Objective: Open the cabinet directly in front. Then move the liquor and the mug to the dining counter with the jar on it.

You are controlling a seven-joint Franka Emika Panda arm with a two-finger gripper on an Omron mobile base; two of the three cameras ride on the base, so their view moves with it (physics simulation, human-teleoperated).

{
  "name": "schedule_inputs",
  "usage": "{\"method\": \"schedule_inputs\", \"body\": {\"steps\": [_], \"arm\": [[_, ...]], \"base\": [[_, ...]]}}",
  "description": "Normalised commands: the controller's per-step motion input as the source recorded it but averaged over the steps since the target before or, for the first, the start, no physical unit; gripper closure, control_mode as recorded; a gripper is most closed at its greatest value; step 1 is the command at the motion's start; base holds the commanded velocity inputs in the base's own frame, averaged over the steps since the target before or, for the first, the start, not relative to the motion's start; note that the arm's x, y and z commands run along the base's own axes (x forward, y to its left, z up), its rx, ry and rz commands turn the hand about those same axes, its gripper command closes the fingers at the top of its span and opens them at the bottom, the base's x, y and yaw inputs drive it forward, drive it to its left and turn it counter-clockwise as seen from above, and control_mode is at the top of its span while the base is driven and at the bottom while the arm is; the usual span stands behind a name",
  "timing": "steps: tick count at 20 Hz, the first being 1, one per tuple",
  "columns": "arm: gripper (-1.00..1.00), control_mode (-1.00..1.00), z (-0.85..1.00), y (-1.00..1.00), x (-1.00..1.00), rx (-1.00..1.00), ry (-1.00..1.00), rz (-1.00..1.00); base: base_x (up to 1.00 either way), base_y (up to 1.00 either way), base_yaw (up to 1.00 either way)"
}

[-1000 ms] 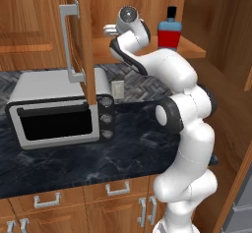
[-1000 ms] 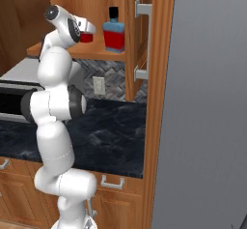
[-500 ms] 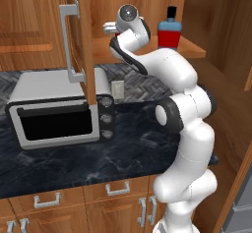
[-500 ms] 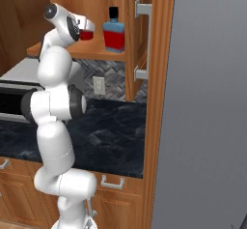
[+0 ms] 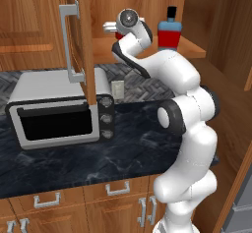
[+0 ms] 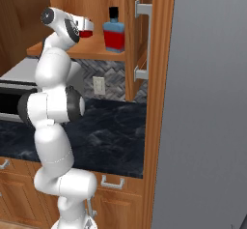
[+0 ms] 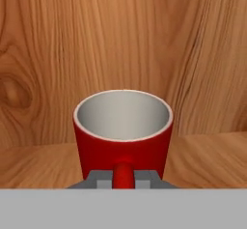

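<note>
The change of the last second lies in the gripper [image 7: 124, 178]: its jaws, which stood wide a second ago, have been brought together on the handle of the mug [image 7: 123, 132], which is seen in the hand view pinched between the two grey fingertips [image 7: 102, 180] at 6 o'clock. The arm itself has hardly been moved in that time; the hand has been raised a little inside the open cabinet [image 5: 78, 40]. The mug is held upright just above the inner shelf, its whitish inside turned up, with the wooden back wall behind it. In the right base view the liquor [image 6: 115, 32] is found on that shelf, just beside the mug at about 3 o'clock from it and untouched. With the doors swung wide and the handle clamped, the first pick may be judged secured; lifting out and carrying to the dining counter are yet to be done, and the bottle remains to be fetched afterwards.
</note>
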Motion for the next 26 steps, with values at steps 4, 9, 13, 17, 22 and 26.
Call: {"method": "schedule_inputs", "body": {"steps": [4,9,13,17,22,26], "arm": [[1.0,-1.0,0.02,0.0,-0.16,0.0,-0.04,0.0],[1.0,-1.0,0.03,0.0,-0.86,0.0,-0.02,0.0],[1.0,-1.0,0.0,0.0,-1.0,0.01,0.0,-0.04],[1.0,-1.0,-0.07,0.0,-1.0,0.03,0.0,-0.11],[1.0,-1.0,-0.35,0.0,-1.0,0.02,0.08,-0.14],[1.0,-1.0,-0.48,0.0,-1.0,0.03,0.12,-0.15]], "base": [[0.0,0.0,0.0],[0.0,0.0,0.0],[0.0,0.0,0.0],[0.0,0.0,0.0],[0.0,0.0,0.0],[0.0,0.0,0.0]]}}
